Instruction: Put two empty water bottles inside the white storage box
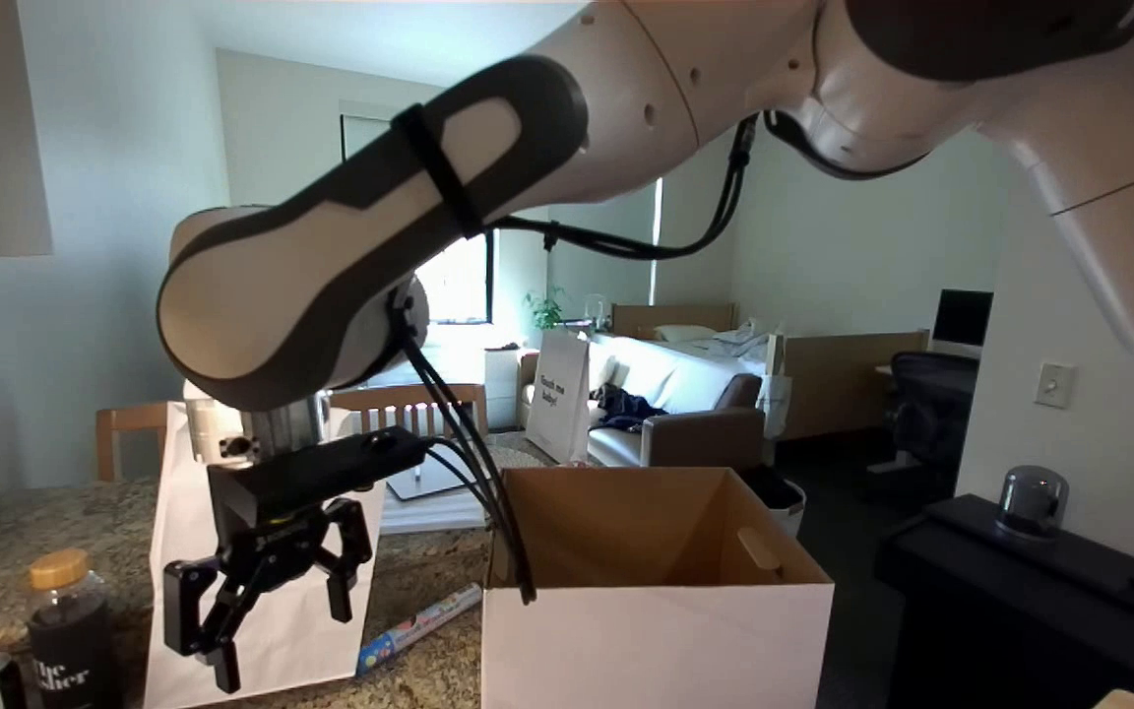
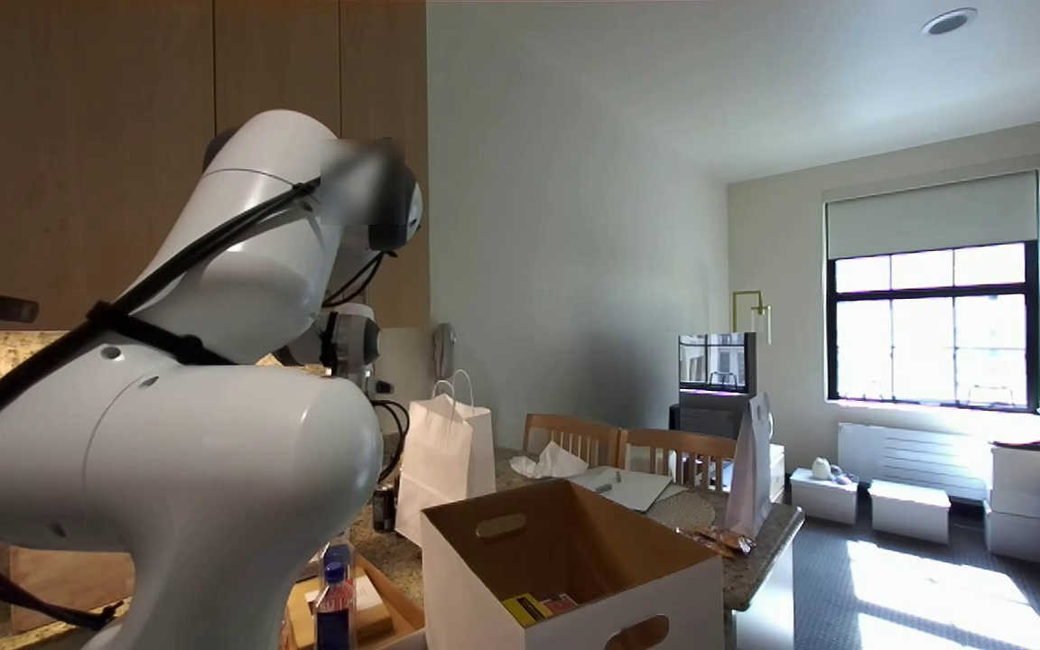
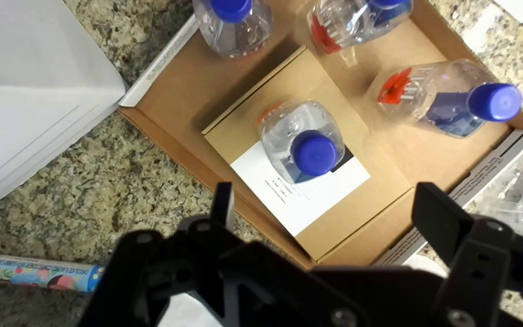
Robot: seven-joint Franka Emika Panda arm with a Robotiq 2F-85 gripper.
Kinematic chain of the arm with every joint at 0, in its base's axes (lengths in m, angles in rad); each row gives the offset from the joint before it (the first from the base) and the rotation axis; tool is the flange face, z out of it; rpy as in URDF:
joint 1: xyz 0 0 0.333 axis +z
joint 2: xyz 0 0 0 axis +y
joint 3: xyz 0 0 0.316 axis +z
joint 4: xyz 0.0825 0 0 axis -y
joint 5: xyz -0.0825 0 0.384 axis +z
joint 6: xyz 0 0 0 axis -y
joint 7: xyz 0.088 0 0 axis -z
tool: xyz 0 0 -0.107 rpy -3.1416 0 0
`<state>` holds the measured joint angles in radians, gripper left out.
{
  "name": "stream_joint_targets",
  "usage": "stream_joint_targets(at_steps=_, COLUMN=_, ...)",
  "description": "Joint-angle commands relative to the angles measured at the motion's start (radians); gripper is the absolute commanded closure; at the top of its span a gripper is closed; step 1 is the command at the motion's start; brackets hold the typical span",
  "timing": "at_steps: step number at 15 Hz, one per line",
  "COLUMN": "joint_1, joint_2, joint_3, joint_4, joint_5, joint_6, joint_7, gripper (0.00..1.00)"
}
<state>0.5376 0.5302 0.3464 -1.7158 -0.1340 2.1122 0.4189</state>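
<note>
Looks like zero of two placed: none of the blue-capped water bottles (image 2: 334,600) shows inside the white storage box (image 2: 466,605), though part of its inside is hidden, so not certain. Both transfers probably left. The gripper (image 3: 323,196) has its jaws spread wide, nothing between them; no grasp yet.

Going left to right, first the shallow cardboard tray (image 3: 175,102), at least four bottles in it in the wrist view. Leftmost bottle (image 3: 239,34): cut off at the top edge. The middle bottle (image 3: 304,141) sits on a flat cardboard carton (image 3: 357,204) with a white label (image 3: 284,204). The next bottle (image 3: 354,25) is cut off too. The rightmost bottle (image 3: 434,97) is near the tray's right corner. All look empty, as a judgement. Then the white paper bag (image 2: 448,460) in an exterior view: contents not visible. Last the storage box, just beside the bag: yellow pack (image 2: 527,609) and a small reddish item (image 2: 560,603) inside, too little showing to name.
</note>
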Motion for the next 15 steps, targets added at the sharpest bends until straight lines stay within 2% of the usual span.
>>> stream_joint_targets(at_steps=1, joint_1=0.008, joint_2=0.067, joint_3=-0.044, joint_4=0.065, joint_5=0.054, joint_6=-0.054, joint_7=-0.024, gripper=0.00)
stream_joint_targets(at_steps=6, joint_1=-0.005, joint_2=0.136, joint_3=-0.010, joint_4=0.067, joint_5=0.174, joint_6=-0.132, joint_7=-0.128, gripper=0.00)
stream_joint_targets(at_steps=11, joint_1=0.026, joint_2=0.197, joint_3=-0.025, joint_4=0.081, joint_5=0.190, joint_6=-0.158, joint_7=-0.119, gripper=0.00)
stream_joint_targets(at_steps=12, joint_1=0.035, joint_2=0.205, joint_3=-0.032, joint_4=0.081, joint_5=0.181, joint_6=-0.146, joint_7=-0.108, gripper=0.25)
stream_joint_targets(at_steps=13, joint_1=0.042, joint_2=0.214, joint_3=-0.037, joint_4=0.086, joint_5=0.171, joint_6=-0.144, joint_7=-0.107, gripper=0.26)
stream_joint_targets(at_steps=15, joint_1=0.055, joint_2=0.226, joint_3=-0.049, joint_4=0.101, joint_5=0.161, joint_6=-0.124, joint_7=-0.104, gripper=0.40)
